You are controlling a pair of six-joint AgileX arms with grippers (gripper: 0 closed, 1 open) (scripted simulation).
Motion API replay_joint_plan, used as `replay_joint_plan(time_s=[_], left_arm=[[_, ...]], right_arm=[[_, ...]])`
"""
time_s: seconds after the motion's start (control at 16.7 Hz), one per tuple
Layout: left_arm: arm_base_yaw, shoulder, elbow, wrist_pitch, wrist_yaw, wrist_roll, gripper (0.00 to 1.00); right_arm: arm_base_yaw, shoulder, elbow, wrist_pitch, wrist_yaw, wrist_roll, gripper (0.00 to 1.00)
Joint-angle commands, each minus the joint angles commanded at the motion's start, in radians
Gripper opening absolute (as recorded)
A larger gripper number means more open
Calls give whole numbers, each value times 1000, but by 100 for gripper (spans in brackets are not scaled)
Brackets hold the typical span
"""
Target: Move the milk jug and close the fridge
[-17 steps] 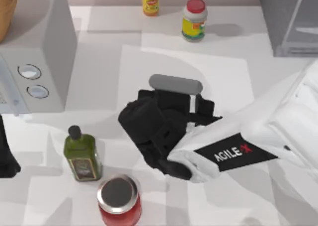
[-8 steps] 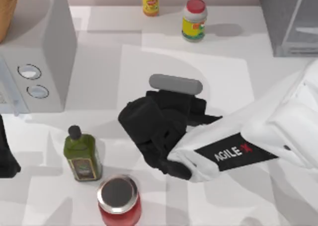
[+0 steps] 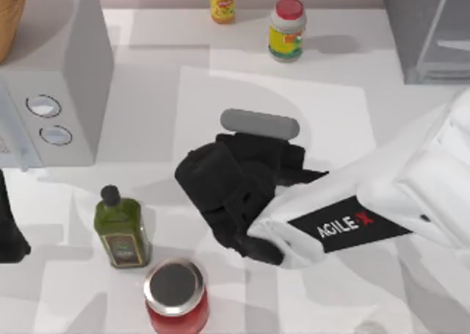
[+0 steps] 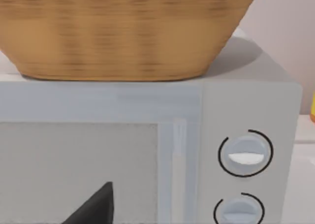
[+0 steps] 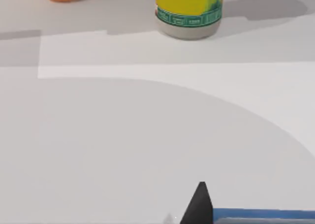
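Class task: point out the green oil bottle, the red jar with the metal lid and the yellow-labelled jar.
green oil bottle [image 3: 122, 233], top view, on its label.
red jar [image 3: 175, 285], top view, on its metal lid.
yellow-labelled jar [image 3: 287, 30], top view, on its label.

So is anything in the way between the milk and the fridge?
Nothing I can see. The milk jug sits by the right gripper mid-table, and the table toward the fridge at the back right looks bare. The yellow-labelled jar stands off to the side. The right arm hides some table.
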Motion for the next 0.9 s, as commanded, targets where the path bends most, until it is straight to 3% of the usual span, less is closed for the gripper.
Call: replay_joint_plan(time_s=[0.6, 0.9], left_arm=[[0, 0, 0, 0, 0, 0, 100], [0, 0, 0, 0, 0, 0, 100]], right_arm=[[-2, -76, 11, -87, -3, 0, 0], [-147, -174, -122, 52, -158, -98, 0]])
